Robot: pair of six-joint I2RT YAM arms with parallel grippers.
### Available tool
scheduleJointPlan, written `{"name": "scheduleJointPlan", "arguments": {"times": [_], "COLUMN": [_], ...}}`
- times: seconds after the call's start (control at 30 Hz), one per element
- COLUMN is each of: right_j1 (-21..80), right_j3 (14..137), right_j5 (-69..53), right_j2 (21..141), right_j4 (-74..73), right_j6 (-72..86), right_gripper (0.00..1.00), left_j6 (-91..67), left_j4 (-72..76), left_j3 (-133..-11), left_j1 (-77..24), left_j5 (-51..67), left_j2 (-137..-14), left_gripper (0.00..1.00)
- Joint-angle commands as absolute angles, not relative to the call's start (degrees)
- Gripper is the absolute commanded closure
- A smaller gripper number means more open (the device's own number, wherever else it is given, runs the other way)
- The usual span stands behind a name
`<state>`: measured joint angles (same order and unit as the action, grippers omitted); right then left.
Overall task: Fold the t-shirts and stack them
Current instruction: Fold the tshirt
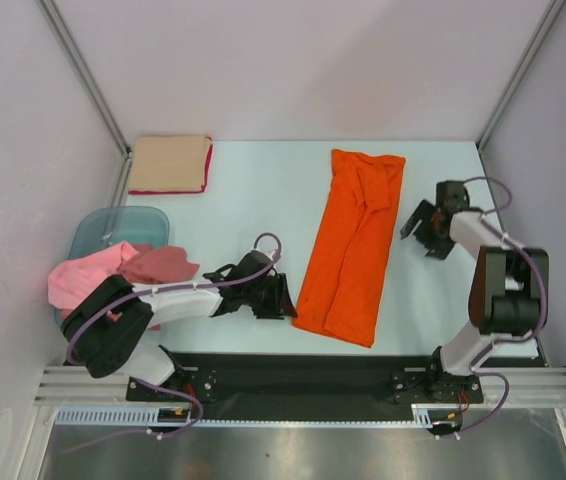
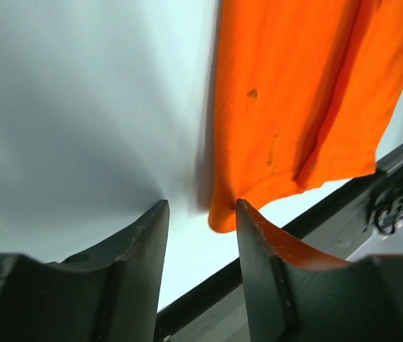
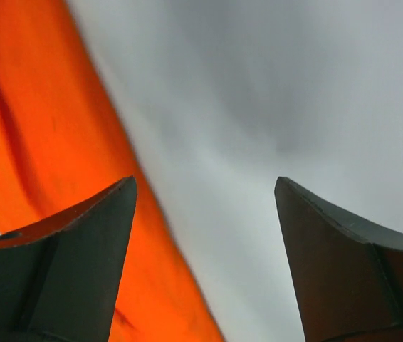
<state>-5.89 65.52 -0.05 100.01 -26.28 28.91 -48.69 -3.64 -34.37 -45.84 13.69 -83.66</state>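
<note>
Top external: soft orange t-shirt [image 1: 351,245], long creased rectangle; left end effector [image 1: 283,299], right end effector [image 1: 421,238] both apart.

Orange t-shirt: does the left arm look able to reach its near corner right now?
Probably yes. The left gripper is open right beside the near corner of the orange t-shirt, and nothing visible lies between them.

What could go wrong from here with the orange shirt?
The near end of the orange shirt lies close to the front edge of the table; a tug from the left gripper might drag it off. The right gripper is open beside the folded strip; a pinch could catch only the top layer and undo the fold.
</note>
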Motion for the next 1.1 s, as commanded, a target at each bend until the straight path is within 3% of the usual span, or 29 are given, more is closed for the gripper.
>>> {"name": "scheduleJointPlan", "arguments": {"times": [0.0,0.3,0.5,0.83,1.07], "right_j1": [-0.2,21.9,30.1,33.9,37.2], "right_j3": [55.8,33.8,23.5,20.7,20.7], "right_j5": [-3.5,-3.4,-3.4,-3.5,-2.5], "right_j2": [89.7,62.9,47.4,43.3,46.3], "right_j4": [-22.8,-30.0,-33.9,-37.9,-36.7], "right_j6": [31.7,39.1,49.6,53.8,55.7], "right_gripper": [0.17,0.25,0.33,0.34,0.49], "left_j6": [-43.2,-39.1,-37.8,-38.5,-38.7], "left_j4": [-6.9,-7.4,-6.9,-6.8,-9.7], "left_j3": [-34.9,-38.1,-39.7,-38.7,-40.7], "left_j1": [-46.2,-46.1,-46.1,-46.6,-47.6], "left_j5": [13.3,14.3,15.9,16.8,14.5], "left_j2": [-82.4,-86.8,-88.9,-90.3,-91.9], "left_gripper": [0.5,0.5,0.5,0.52,0.52]}}
